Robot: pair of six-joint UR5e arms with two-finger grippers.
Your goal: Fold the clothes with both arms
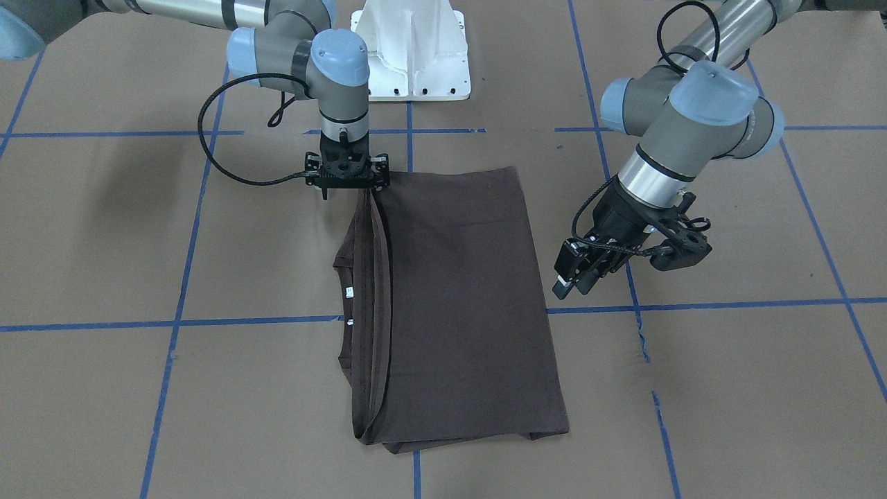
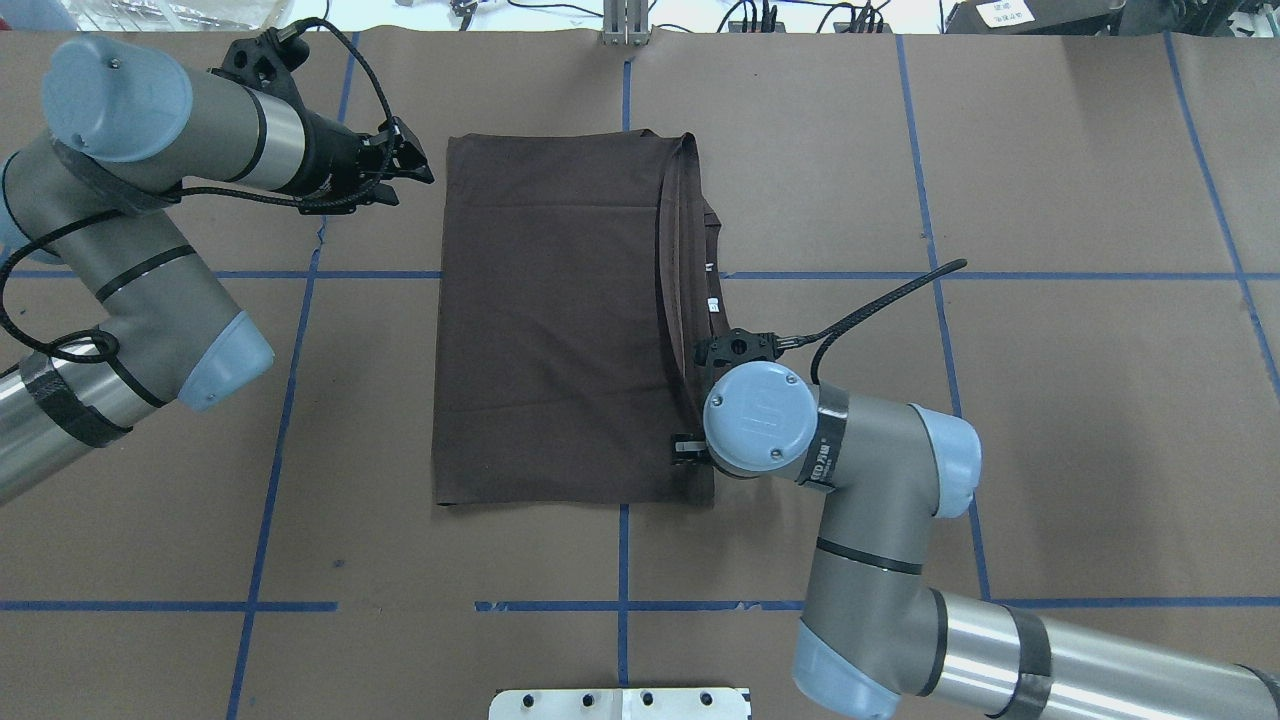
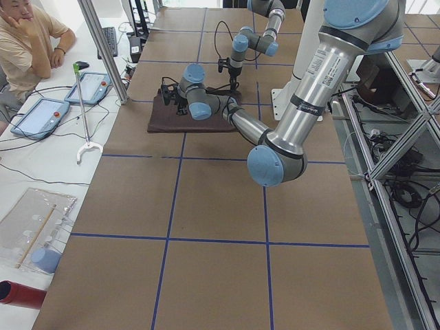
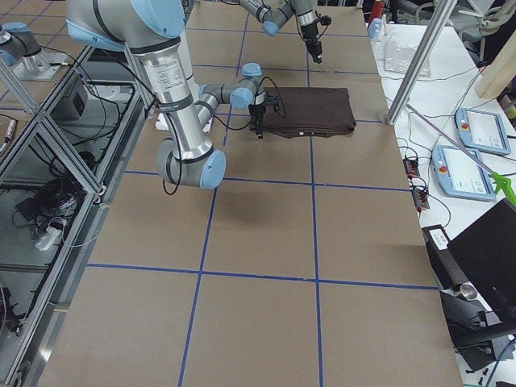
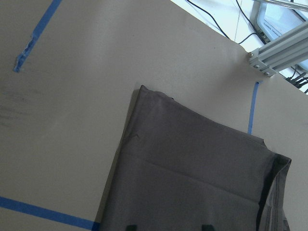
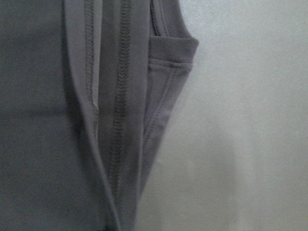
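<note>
You won't find any text here you can read. The band (image 2: 821, 464) on the right arm (image 2: 880, 520) carries small lettering, too blurred to make out. The T-shirt (image 1: 457, 298) has white neck tags (image 1: 350, 292), too small to read.

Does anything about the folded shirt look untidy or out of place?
Yes. The T-shirt is a neat rectangle except on the neck side: there the hemmed edges bow and do not line up, and the collar with its white tags sticks out past the top layer.
</note>
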